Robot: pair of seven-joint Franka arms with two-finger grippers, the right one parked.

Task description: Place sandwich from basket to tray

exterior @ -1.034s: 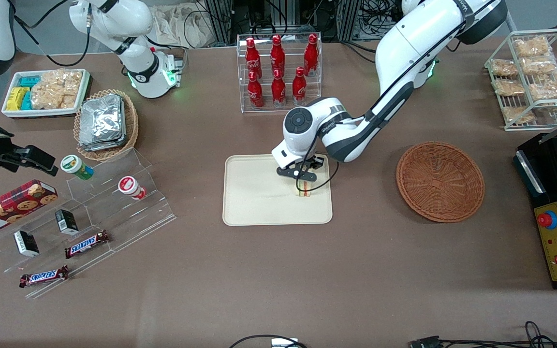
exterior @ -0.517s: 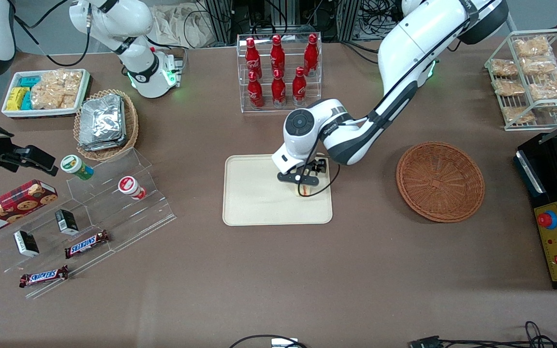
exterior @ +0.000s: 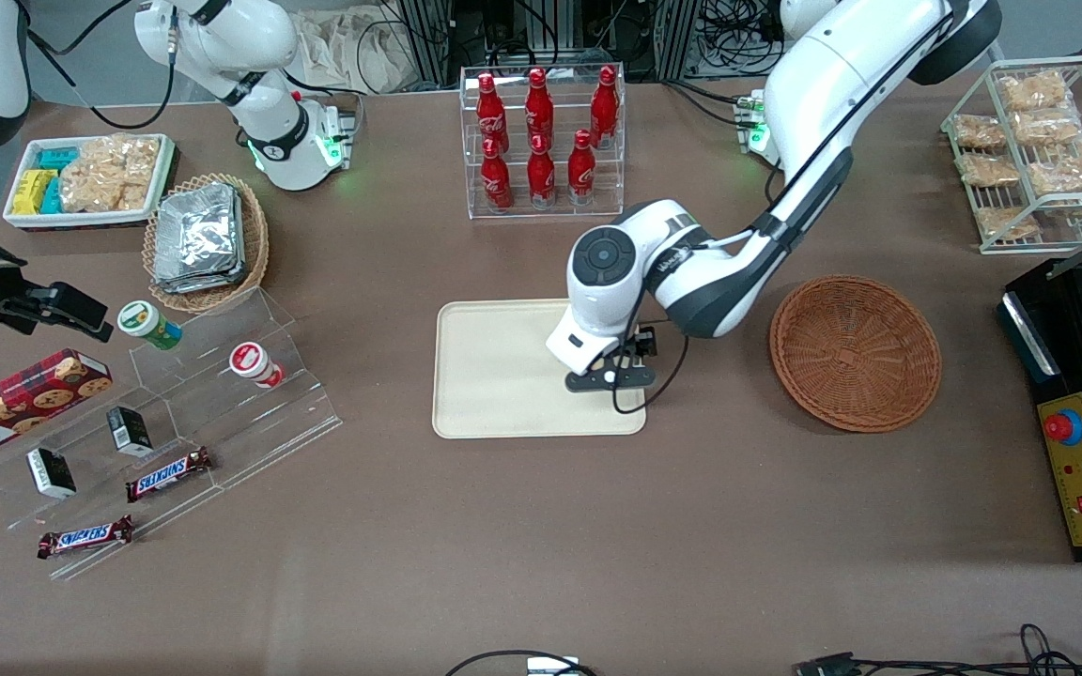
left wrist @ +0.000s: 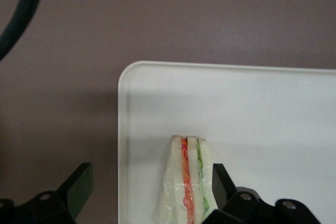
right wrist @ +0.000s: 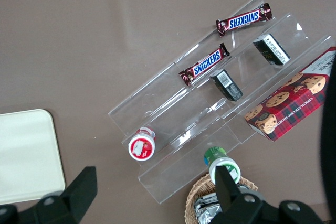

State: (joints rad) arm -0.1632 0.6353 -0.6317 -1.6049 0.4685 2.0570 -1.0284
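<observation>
The sandwich [left wrist: 189, 182], a wrapped white wedge with orange and green layers, stands on edge on the cream tray [left wrist: 262, 108] close to one rounded corner. My gripper [left wrist: 151, 169] is open well above it, off to the basket side. In the wrist view one finger [left wrist: 222, 181] shows close beside the green-layer side and the other finger [left wrist: 79, 182] is well clear, over the brown table. In the front view the gripper [exterior: 611, 377] hangs over the tray [exterior: 494, 376] at its basket-side edge, and the hand hides the sandwich. The reddish-brown basket [exterior: 856, 352] has nothing in it and lies toward the working arm's end.
A clear rack of red bottles [exterior: 541, 131] stands farther from the front camera than the tray. Toward the parked arm's end are a stepped acrylic shelf [exterior: 175, 404] with snacks, a tan basket of foil packets [exterior: 208, 239] and a white bin [exterior: 90, 178]. A black control box [exterior: 1081, 394] sits at the working arm's end.
The hand has shifted toward the basket and a little nearer the front camera. The sandwich that showed under it on the tray is now covered by the hand.
</observation>
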